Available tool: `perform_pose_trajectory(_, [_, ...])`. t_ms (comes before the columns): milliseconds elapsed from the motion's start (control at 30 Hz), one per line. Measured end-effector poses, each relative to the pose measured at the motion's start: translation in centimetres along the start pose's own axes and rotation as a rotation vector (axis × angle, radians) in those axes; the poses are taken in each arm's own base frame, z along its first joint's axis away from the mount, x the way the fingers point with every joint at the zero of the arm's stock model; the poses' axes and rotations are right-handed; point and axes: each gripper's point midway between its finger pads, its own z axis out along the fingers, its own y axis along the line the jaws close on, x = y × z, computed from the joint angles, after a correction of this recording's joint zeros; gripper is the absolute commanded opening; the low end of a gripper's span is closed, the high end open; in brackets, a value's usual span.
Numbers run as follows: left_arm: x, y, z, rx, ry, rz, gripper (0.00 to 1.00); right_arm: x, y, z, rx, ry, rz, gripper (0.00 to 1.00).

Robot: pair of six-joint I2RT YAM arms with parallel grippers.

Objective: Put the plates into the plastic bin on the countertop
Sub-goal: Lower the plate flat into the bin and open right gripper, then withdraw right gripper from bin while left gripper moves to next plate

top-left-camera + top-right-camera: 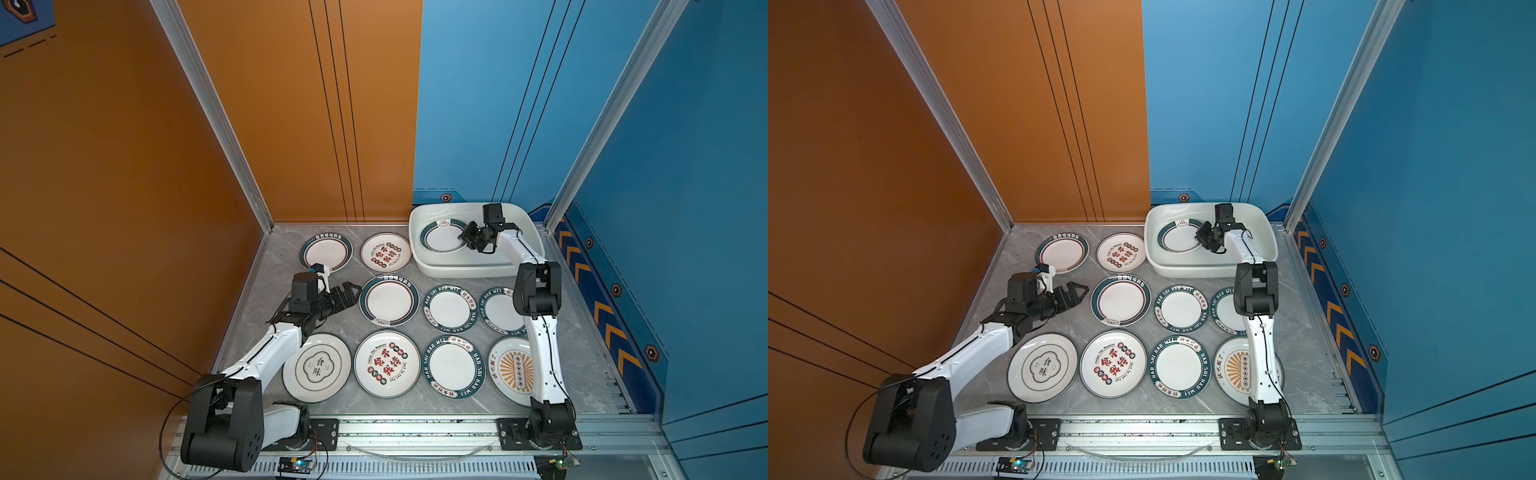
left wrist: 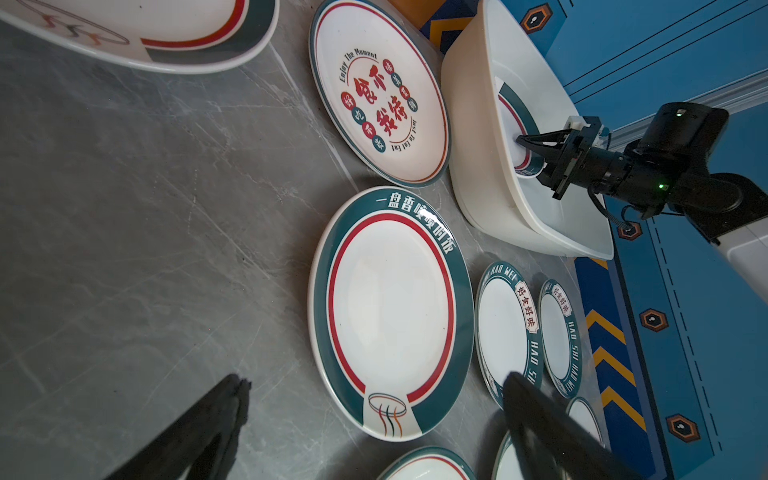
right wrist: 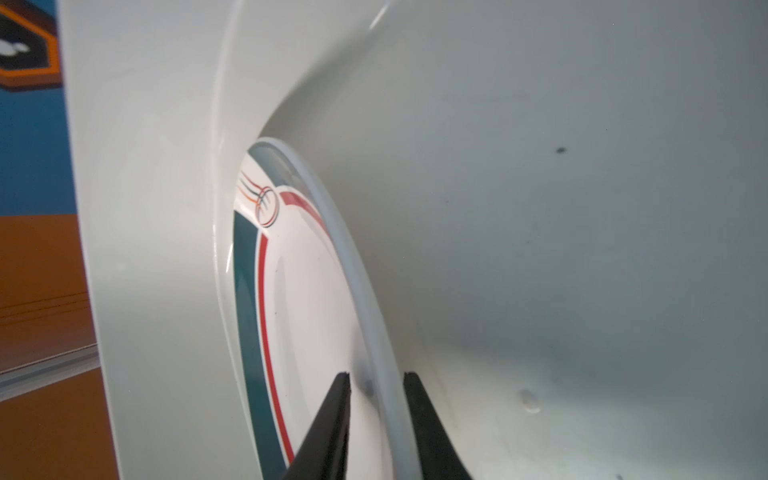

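Note:
The white plastic bin (image 1: 469, 272) (image 1: 1187, 270) stands at the back right of the grey countertop (image 1: 582, 345). One teal-rimmed plate (image 1: 440, 239) (image 3: 307, 291) lies inside it. My right gripper (image 1: 462, 237) (image 3: 376, 376) reaches into the bin, open a little, its fingers astride that plate's near rim with a gap on each side. Several more plates lie flat on the countertop. My left gripper (image 1: 353, 291) (image 2: 376, 379) hovers wide open and empty beside the middle teal-rimmed plate (image 1: 388, 300) (image 2: 390, 307).
Orange wall panels close off the left and the left half of the back, blue panels the right and the rest of the back. An aluminium rail (image 1: 415, 428) along the front carries both arm bases. The right arm's white link (image 1: 540, 353) crosses over the sunburst plate (image 1: 513, 370) at the front right.

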Motion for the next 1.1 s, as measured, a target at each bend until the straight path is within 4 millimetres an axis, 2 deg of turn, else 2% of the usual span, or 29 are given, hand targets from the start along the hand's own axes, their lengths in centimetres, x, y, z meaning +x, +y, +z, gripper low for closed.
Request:
perform_pose_trajectory(100, [0.1,0.2,0.2,-0.004,0.007,-0.003,0.98,0.4,-1.0,0.5,0.03,0.012,-0.002,0.32])
perform_pose_trajectory(367, [0.2,0.1,0.2,0.0,0.012,-0.004,0.98,0.2,-0.9,0.2,0.081,-0.02,-0.098,0.47])
perform_pose_trajectory(633, [0.6,0.5,0.6,-0.01,0.028,-0.01,0.98,0.4,-1.4,-1.5,0.209,-0.048,-0.24,0.56])
perform_pose_trajectory(767, [0.7,0.4,0.9,-0.013,0.035,-0.002,0.98,-0.6,-0.2,-4.6,0.265,-0.107,-0.325,0.56])
perform_pose_trajectory(933, [0.4,0.0,1.3,-0.015,0.035,0.007,0.98,-2.7,3.5,-11.1,0.27,-0.232,-0.414,0.58])
perform_pose_trajectory(1033, [0.5,0.0,1.8,-0.02,0.042,0.008,1.0,-2.4,5.2,-15.6,0.255,-0.284,-0.446,0.59])
perform_pose_trajectory(1100, [0.7,0.2,2.3,-0.026,0.052,-0.002,0.98,-1.6,5.9,-18.2,0.236,-0.305,-0.463,0.59])
